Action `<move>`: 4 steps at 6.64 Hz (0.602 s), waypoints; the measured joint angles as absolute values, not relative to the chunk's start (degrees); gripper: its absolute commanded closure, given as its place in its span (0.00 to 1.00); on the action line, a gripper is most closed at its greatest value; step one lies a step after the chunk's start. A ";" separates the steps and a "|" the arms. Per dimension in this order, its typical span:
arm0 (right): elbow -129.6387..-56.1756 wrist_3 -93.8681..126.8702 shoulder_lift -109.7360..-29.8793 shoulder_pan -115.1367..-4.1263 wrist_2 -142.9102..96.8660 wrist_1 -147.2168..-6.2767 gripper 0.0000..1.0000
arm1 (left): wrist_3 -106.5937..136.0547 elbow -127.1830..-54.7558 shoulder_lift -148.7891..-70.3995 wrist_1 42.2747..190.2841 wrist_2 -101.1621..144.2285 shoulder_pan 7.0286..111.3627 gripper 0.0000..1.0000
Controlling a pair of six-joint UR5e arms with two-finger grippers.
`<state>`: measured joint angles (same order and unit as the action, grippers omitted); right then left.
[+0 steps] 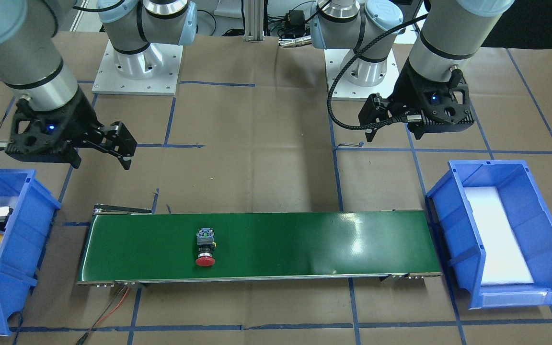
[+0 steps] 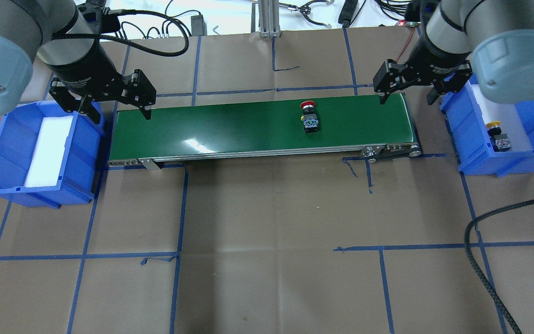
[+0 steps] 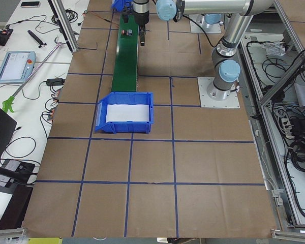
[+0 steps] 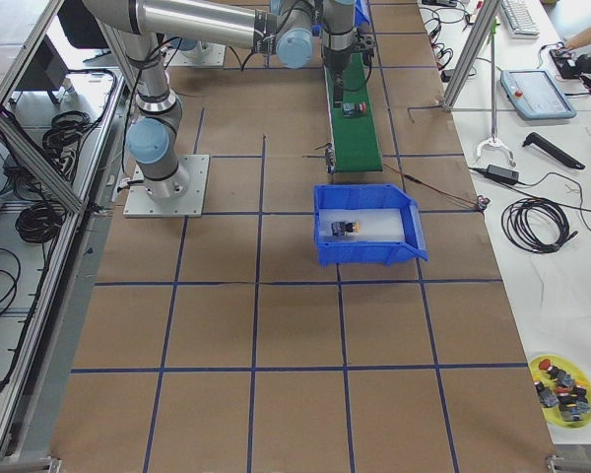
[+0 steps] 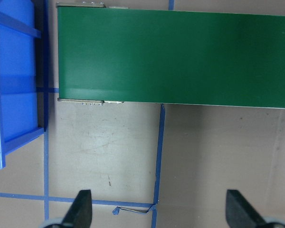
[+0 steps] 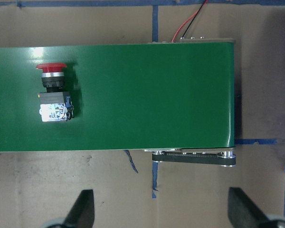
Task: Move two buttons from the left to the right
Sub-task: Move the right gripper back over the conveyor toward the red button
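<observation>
I count one done: yellow button (image 2: 499,135) in the right bin (image 2: 508,166). Red button (image 2: 309,118) sits on the conveyor belt (image 2: 230,125), unbinned. Left pincer (image 2: 117,109) and right pincer (image 2: 407,98) gape, empty.

Left gripper (image 2: 121,113) and right gripper (image 2: 406,99) hover spread wide, seemingly pointing straight down
</observation>
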<state>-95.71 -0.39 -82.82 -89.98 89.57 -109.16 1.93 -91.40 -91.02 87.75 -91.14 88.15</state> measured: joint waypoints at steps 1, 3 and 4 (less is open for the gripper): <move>-95.85 -0.44 -81.42 -90.19 89.68 -111.09 0.00 | 1.93 -91.41 -91.02 87.74 -91.14 88.15 0.00; -95.82 -0.69 -78.46 -89.93 89.52 -112.86 0.00 | 1.93 -91.41 -91.05 87.72 -91.14 88.16 0.00; -95.73 -0.75 -76.49 -89.74 89.62 -114.10 0.00 | 1.93 -91.41 -91.05 87.72 -91.14 88.15 0.00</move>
